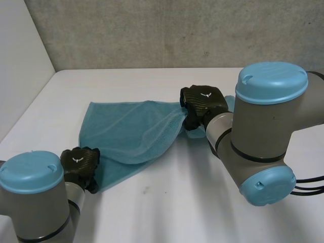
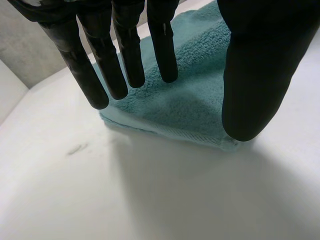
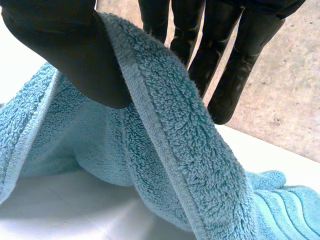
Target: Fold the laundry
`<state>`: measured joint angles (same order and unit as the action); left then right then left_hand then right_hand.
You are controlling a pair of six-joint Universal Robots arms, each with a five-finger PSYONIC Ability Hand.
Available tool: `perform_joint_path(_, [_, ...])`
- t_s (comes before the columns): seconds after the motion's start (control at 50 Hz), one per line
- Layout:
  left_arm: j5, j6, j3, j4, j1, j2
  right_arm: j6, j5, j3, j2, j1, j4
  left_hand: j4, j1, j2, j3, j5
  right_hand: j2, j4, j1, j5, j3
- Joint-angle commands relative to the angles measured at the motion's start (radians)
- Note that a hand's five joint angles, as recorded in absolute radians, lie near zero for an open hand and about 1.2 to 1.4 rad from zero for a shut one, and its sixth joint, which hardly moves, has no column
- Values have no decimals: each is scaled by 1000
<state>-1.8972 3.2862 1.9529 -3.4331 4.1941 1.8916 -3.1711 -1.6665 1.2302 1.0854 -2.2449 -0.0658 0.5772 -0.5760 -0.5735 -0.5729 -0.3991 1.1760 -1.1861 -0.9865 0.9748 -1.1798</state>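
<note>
1. Left hand (image 1: 80, 163). Toward the near-left corner of the table (image 1: 177, 202). Fingers straight and spread, thumb standing apart, poised over the towel's near corner. I see nothing gripped, and I cannot tell whether the fingertips touch the cloth.

2. Towel (image 1: 129, 129). Teal terry, one piece, across the table's left half, its right end held up off the surface. I judge it light, soft and limp, grippy rather than slick, and not fragile. It will sag wherever unsupported. Best taken at the corners, on the stitched hem.

3. Right hand (image 1: 202, 104). Near the table's middle, pinching the raised hem between thumb and fingers.
</note>
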Motion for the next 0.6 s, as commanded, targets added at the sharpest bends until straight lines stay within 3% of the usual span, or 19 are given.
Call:
perform_joint_path(0.02, [47,-3,-3,2,14,35,0,-1,6,-1,1,1,91,-93,-95,-96,-95,171,-161,-361,198,-168])
perform_joint_path(0.6, [47,-2,-109,-6,27,152,0,8,34,-4,4,11,135,-137,-139,-140,-139,168,-158,-358,195,-165])
